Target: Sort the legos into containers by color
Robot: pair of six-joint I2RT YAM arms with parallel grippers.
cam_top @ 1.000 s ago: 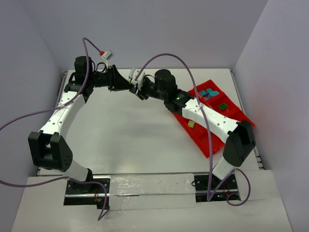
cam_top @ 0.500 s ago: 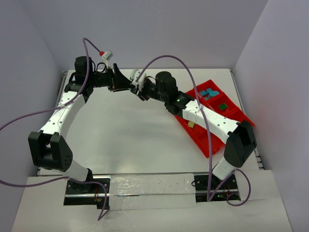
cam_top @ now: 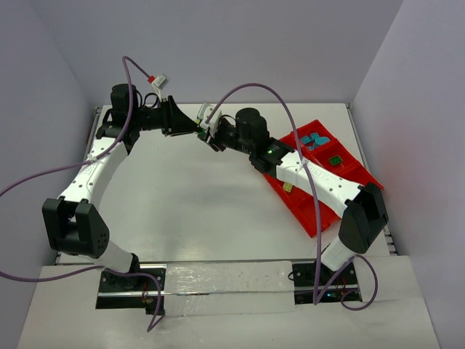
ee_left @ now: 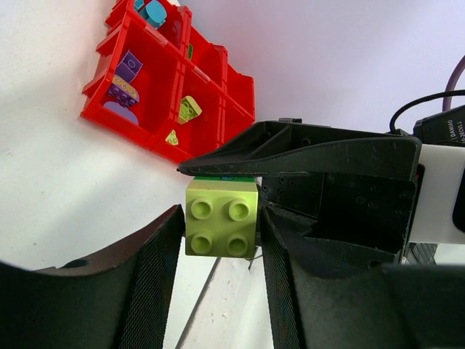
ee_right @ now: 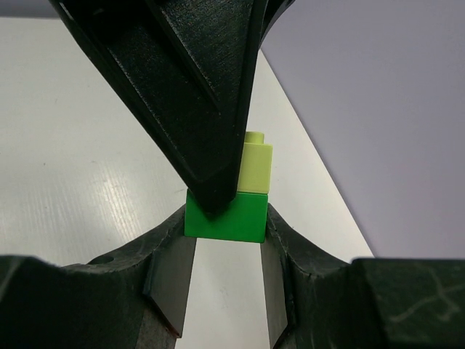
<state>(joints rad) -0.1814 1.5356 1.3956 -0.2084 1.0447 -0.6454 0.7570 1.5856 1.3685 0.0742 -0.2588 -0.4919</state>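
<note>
A pale yellow brick (ee_right: pixel 256 169) is snapped onto a green brick (ee_right: pixel 225 216); the stack hangs in the air over the back middle of the table (cam_top: pixel 201 125). My right gripper (ee_right: pixel 225 218) is shut on the green brick. My left gripper (ee_left: pixel 221 212) is open, its fingers (ee_left: pixel 163 247) close on either side of the pale yellow brick (ee_left: pixel 221 218) with thin gaps. The two grippers meet tip to tip in the top view, left (cam_top: pixel 195 123) and right (cam_top: pixel 208 129). The red tray (cam_top: pixel 320 211) lies at the right.
The tray's compartments hold teal bricks (cam_top: pixel 314 138), a green brick (cam_top: pixel 335 160) and a yellow one (cam_top: pixel 289 187). The left wrist view shows purple bricks (ee_left: pixel 123 80) and yellow bricks (ee_left: pixel 189 109) in the tray (ee_left: pixel 102 109). The back wall stands just behind the grippers.
My left gripper has hardly moved beside the right gripper, and its fingers flank the pale yellow brick. The right gripper has stayed in place with the stack.
</note>
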